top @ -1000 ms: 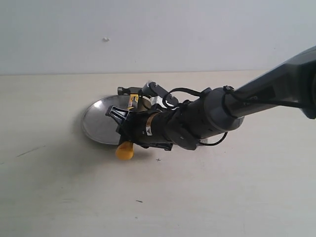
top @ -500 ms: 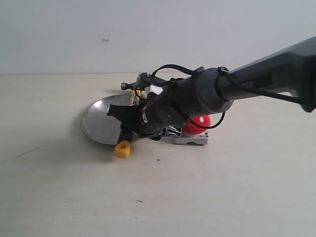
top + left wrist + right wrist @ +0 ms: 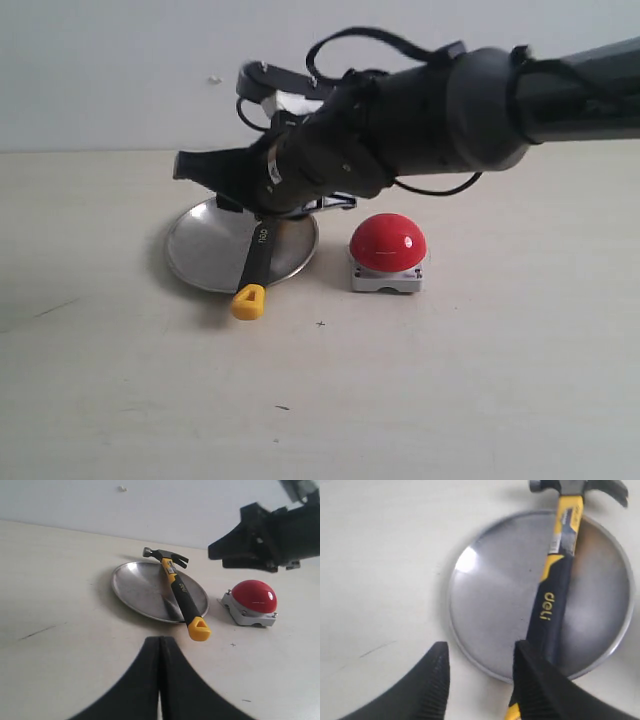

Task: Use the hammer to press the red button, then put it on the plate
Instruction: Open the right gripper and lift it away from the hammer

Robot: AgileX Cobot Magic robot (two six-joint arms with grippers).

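The hammer lies across the silver plate, its yellow butt past the near rim and its dark head at the far rim. The red button on its grey base sits on the table right of the plate. My right gripper hovers above the plate, open and holding nothing. In the right wrist view it stands over the plate, with the hammer next to one finger. In the left wrist view my left gripper is shut and empty, short of the hammer, plate and button.
The pale tabletop stretches bare in front of the plate and button. A white wall stands behind. My right arm reaches in from the right, above the button.
My right gripper has let go of the hammer and risen up from the plate. The hammer stays lying across the plate, and the red button is now uncovered.
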